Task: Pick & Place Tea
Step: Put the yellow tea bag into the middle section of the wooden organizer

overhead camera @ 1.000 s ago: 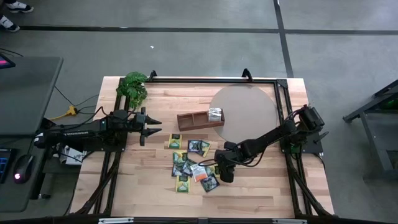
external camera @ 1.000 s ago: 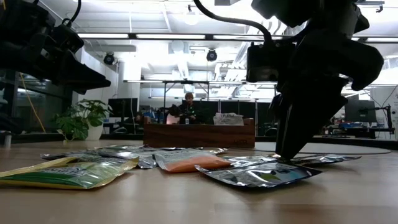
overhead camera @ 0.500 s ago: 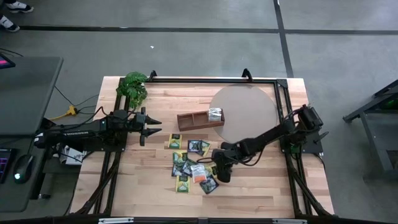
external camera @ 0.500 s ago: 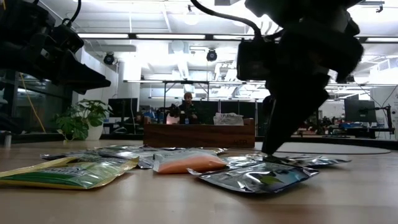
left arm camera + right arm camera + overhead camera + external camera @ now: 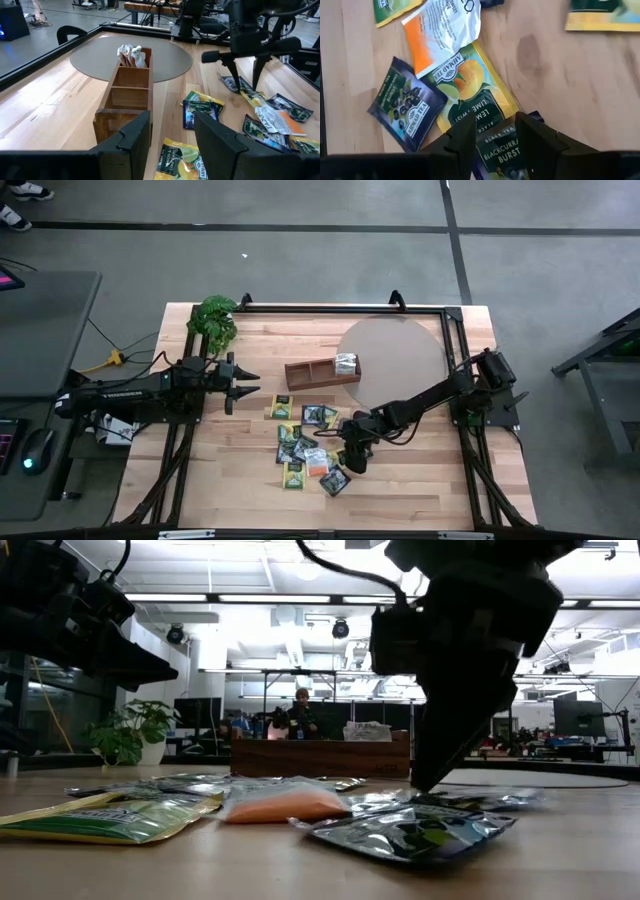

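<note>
Several tea sachets (image 5: 305, 445) lie loose on the wooden table, near its middle. My right gripper (image 5: 348, 463) slants down onto the right side of the pile, its fingers apart. A dark blackcurrant sachet (image 5: 500, 147) lies between them, partly overlapping a yellow lime sachet (image 5: 470, 95). An orange-white sachet (image 5: 440, 35) and a dark blue one (image 5: 407, 110) lie just beyond. My left gripper (image 5: 243, 388) waits open at the table's left side, touching nothing. The brown tray (image 5: 310, 372) holds silver sachets (image 5: 131, 54) in its right end compartment. My right gripper comes down slanting from the table's right, one finger (image 5: 462, 140) on each side of the blackcurrant sachet's printed face (image 5: 496, 136). The sachet runs under both fingers and lies flat on the pile. The fingers hide their own tips, so I cannot tell whether it is pinched.
A round brown mat (image 5: 400, 360) lies at the back right, under the tray's right end. A leafy plant (image 5: 215, 320) stands at the back left corner. A black frame (image 5: 340, 308) runs along the table's far and side edges. Bare wood (image 5: 420, 480) lies at the near right.
My right gripper has slid toward the table's left edge along the tabletop and tipped a little. It has pushed the nearest sachets leftward. The dark foil sachet at the pile's near edge has slid toward the near edge and its front has lifted.
</note>
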